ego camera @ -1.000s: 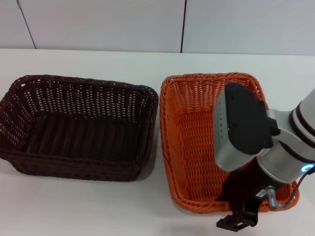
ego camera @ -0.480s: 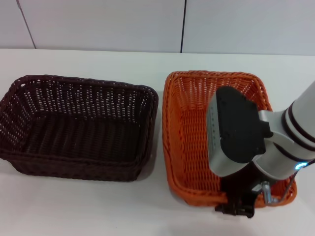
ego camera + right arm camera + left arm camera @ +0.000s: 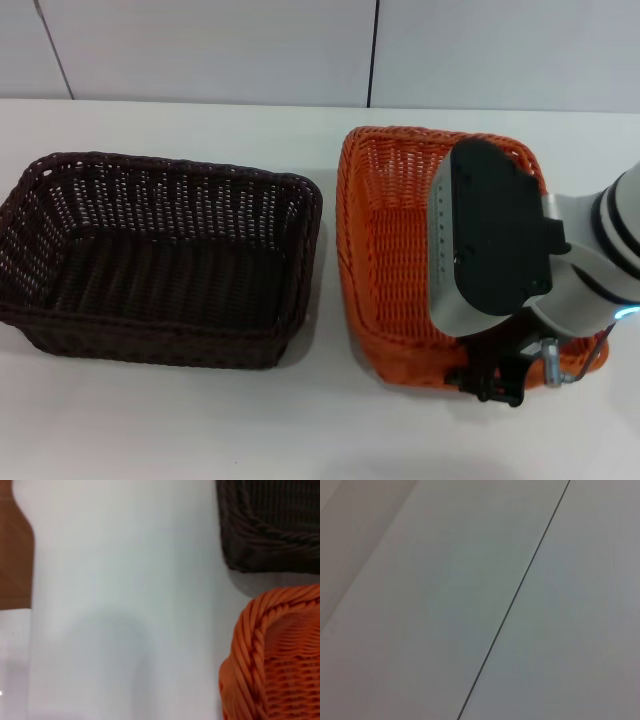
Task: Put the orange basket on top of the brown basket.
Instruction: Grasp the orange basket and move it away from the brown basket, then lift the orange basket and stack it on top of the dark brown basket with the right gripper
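— Right tool (image 3: pixel 492 382) first: where do you have it?

— Down at the near rim of the orange basket (image 3: pixel 395 250), near the middle of that rim. From my head view its black fingers sit right at the braided edge, with my wrist housing hanging over the inside of the basket.

— Clamped on the rim, then?

— It looks pinched onto that edge, and the basket is tipped: its near side is lifted off the desk (image 3: pixel 180 420), so the near wall shows from outside, while the far side is lower. I count that as my right tool gripping the orange basket.

— And the brown basket?

— The brown basket (image 3: pixel 160 260) rests flat on the white desk, to the left of the orange one. The two stand side by side, near each other, with a narrow strip of desk showing between them. Nothing is stacked; the orange basket is not on the brown one.

— What does your right wrist see?

— A rounded orange corner of braided rim (image 3: pixel 270 655) close up, a dark brown corner (image 3: pixel 270 525) farther off, and bare white desk between them.

— Your left tool?

— Out of sight. My left wrist camera shows only a pale panelled wall (image 3: pixel 420 605) with a thin dark seam.
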Available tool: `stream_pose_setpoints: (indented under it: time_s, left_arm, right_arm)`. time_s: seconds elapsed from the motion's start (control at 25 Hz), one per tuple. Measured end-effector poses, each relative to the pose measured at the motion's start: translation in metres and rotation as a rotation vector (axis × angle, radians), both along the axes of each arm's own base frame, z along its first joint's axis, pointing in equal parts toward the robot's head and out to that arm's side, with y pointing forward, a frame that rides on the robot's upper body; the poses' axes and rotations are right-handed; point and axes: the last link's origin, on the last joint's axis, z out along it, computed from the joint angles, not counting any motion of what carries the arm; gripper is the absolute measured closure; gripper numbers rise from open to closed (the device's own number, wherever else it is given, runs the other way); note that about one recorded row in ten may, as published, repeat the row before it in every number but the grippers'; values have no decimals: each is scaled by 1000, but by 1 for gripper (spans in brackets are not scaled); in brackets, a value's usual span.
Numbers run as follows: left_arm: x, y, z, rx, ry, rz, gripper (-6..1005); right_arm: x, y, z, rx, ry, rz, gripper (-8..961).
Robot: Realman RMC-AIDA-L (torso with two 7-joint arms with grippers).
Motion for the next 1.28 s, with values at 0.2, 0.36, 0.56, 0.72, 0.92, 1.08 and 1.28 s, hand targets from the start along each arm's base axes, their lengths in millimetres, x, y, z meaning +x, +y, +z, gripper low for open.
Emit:
stream_pose_setpoints:
  time_s: [0.2,0.36,0.56,0.72,0.92,1.08,1.28]
  left_arm:
    - [0,0,2,8,-2,-2,261]
    - [0,-1,2,13,-3,-5,261]
    - [-1,-1,1,10,-9,-4,261]
    - [-2,-1,-1,7,-17,-2,262]
    - [-3,0,-3,3,-23,-6,262]
    - [-3,0,-4,3,-23,-7,262]
    - [-2,0,-4,1,-21,-12,262]
  right_arm:
    - [-9,2,10,63,-28,64,811]
    - [-19,5,17,128,-80,154,819]
    - [-26,5,16,168,-151,258,835]
    - [-34,5,13,177,-176,320,836]
    - [-58,-4,9,169,-185,476,835]
    - [-73,-9,11,159,-172,570,833]
    - [-85,-13,15,154,-155,658,831]
